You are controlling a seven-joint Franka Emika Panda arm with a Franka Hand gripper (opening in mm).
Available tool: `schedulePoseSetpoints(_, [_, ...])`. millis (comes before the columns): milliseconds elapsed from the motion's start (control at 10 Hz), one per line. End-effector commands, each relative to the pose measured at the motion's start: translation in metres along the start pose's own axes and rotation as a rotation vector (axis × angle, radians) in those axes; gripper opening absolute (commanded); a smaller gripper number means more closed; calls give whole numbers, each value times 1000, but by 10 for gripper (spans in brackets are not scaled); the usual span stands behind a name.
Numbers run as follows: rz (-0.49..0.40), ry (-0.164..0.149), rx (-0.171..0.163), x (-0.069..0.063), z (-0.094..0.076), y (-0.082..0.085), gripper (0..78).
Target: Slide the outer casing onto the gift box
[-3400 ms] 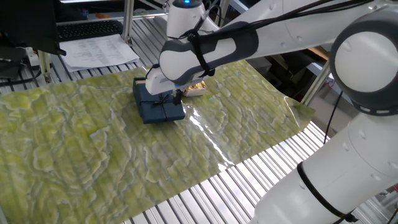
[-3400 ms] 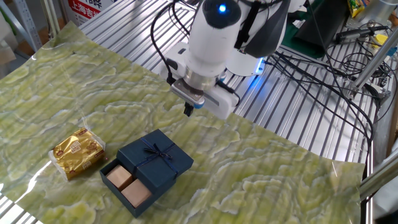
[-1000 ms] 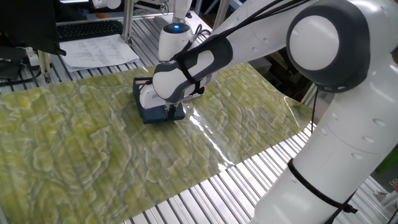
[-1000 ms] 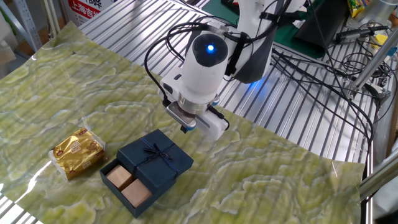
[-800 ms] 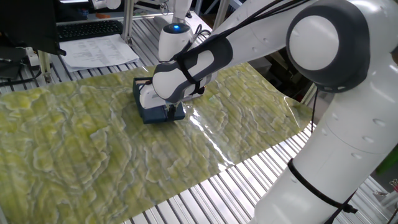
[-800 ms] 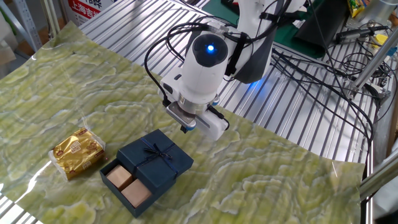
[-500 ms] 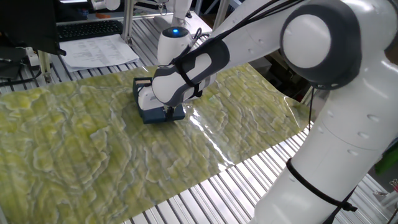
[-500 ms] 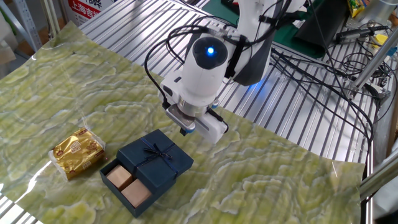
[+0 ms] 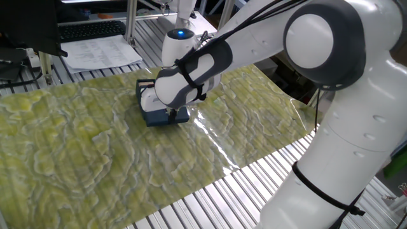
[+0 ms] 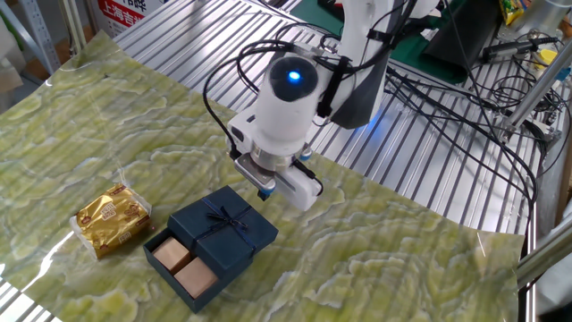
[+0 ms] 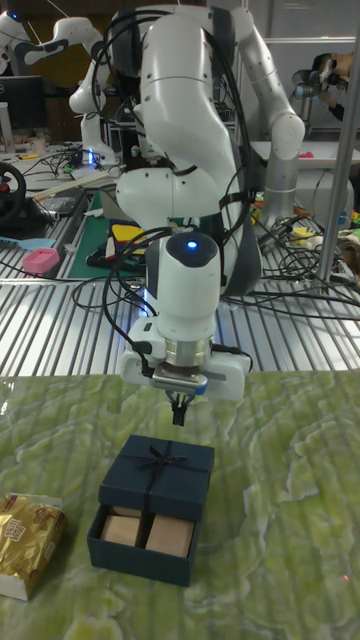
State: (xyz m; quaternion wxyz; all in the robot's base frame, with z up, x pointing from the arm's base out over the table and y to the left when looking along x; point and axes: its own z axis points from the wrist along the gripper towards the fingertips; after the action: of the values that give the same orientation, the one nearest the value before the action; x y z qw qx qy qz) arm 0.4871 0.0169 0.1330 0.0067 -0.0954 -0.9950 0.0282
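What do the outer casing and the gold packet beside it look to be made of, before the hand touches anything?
The outer casing looks like matte navy cardboard: flat faces, crisp edges, no glare, with a thin dark ribbon bow. The gold packet looks like crinkled metallic foil or film, wrinkled and shiny; which one I cannot tell. The hand hovers above, apart from both.

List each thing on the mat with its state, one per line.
outer casing: resting on top of the box, only partly over it, bow on top.
gift box: sticking out of the casing, two tan blocks exposed.
gold-wrapped item: resting beside the box, untouched.
gripper: hovering above the casing, fingers together, holding nothing.
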Motion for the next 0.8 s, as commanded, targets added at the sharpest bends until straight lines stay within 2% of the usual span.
schedulePoseSetpoints(100, [27,14,-10,-1,0,0,0])
schedulePoseSetpoints(300, [42,8,-6,-2,6,1,0])
schedulePoseSetpoints(500, [41,0,-14,-2,31,3,0])
schedulePoseSetpoints(600, [40,-13,-18,-5,51,5,0])
schedulePoseSetpoints(800, [37,-22,-22,-7,66,4,0])
